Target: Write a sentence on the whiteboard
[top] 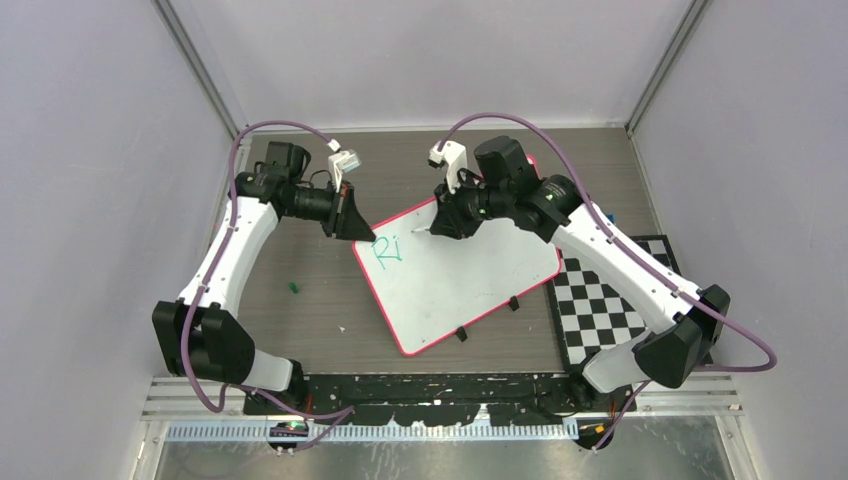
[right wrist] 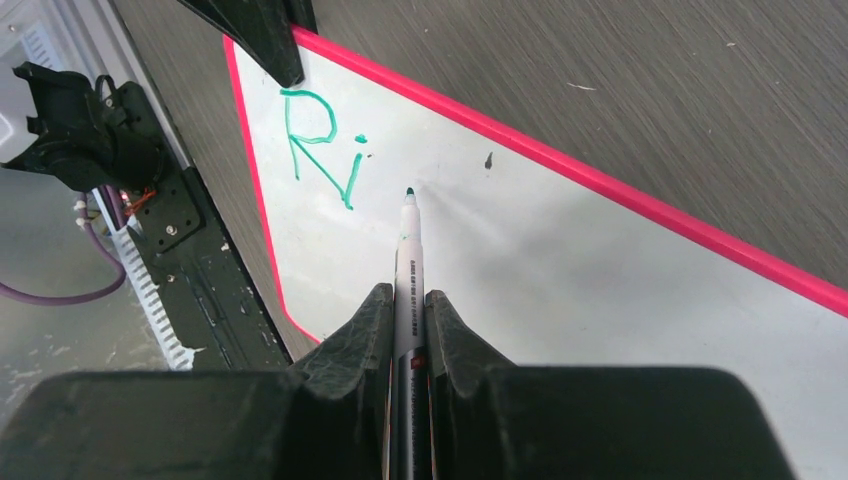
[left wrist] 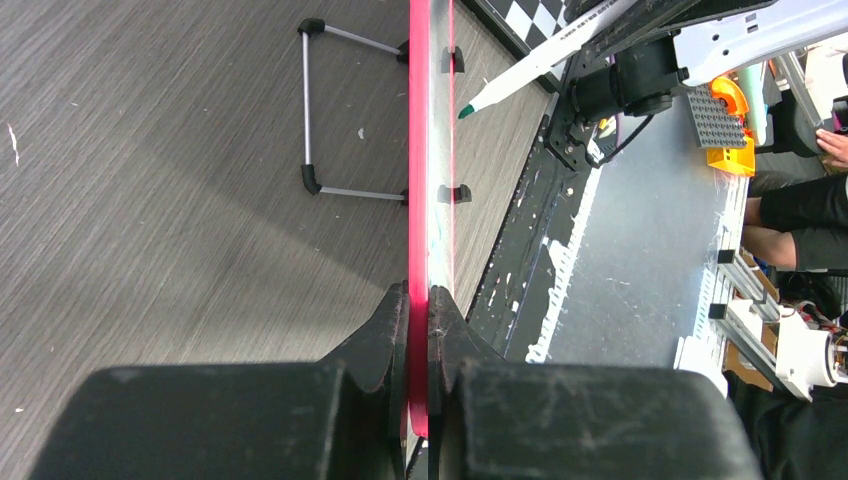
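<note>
The whiteboard (top: pixel 470 275) lies tilted on the table, white with a pink-red rim. Teal-green letters "Ri" (top: pixel 387 250) stand near its far left corner, also in the right wrist view (right wrist: pixel 320 150). My left gripper (top: pixel 357 232) is shut on the board's far left corner; in its wrist view the red rim (left wrist: pixel 419 200) runs edge-on between the fingers. My right gripper (top: pixel 447 225) is shut on a white marker (right wrist: pixel 408 270), whose green tip (right wrist: pixel 410 192) is at the board just right of the "i". The marker also shows in the left wrist view (left wrist: pixel 530 68).
A black-and-white checkerboard mat (top: pixel 610 300) lies right of the board. A small green bit (top: pixel 294 288) lies on the table to the left. A wire stand (left wrist: pixel 330 110) props the board from beneath. Black clips (top: pixel 462 333) sit on the board's near edge.
</note>
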### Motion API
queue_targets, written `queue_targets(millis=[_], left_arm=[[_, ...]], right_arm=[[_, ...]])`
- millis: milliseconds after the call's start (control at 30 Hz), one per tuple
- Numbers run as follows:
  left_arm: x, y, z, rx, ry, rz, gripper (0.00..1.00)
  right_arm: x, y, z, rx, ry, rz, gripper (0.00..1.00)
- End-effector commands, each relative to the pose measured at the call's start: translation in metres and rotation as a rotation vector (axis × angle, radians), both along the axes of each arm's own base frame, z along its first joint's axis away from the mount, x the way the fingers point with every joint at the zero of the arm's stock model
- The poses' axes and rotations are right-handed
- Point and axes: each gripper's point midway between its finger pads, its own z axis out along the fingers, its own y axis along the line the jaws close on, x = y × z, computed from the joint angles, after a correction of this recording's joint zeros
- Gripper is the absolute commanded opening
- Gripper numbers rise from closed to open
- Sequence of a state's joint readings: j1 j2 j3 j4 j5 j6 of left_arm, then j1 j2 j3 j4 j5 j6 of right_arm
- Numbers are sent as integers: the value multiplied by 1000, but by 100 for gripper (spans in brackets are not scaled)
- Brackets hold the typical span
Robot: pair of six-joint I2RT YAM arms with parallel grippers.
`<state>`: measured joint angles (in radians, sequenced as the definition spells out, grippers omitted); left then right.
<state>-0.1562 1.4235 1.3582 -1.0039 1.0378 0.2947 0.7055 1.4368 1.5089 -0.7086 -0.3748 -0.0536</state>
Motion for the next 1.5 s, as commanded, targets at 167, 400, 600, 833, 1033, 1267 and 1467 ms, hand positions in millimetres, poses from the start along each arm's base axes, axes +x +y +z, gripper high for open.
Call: queue_targets(millis=[167,400,600,833,1033,1267,1467], left_arm=[[-19,-7,-3,-8,39,-49,0],[-20,-7,-2,-9,35,-48,0],[-20,-7,-3,-6,34,-46,0],[-20,-7,-4,-4,37,-46,0],[-19,-6,-4,-4,35,-45,0],[-19,-7,-4,-6,40,-45,0],[-19,-7,-4,-5,41,-44,0]], right_arm=[[3,14,13,58,-12,22,0],[9,22,10,56,-14,25,0],[6,30,8,52,-14,46,0],[2,27,-9,11,-3,53,0],[2,14,-15,-29,-34,35,0],[6,3,-15,-52,-58,10,0],[9,-4,-17,-55,-50,-12,0]])
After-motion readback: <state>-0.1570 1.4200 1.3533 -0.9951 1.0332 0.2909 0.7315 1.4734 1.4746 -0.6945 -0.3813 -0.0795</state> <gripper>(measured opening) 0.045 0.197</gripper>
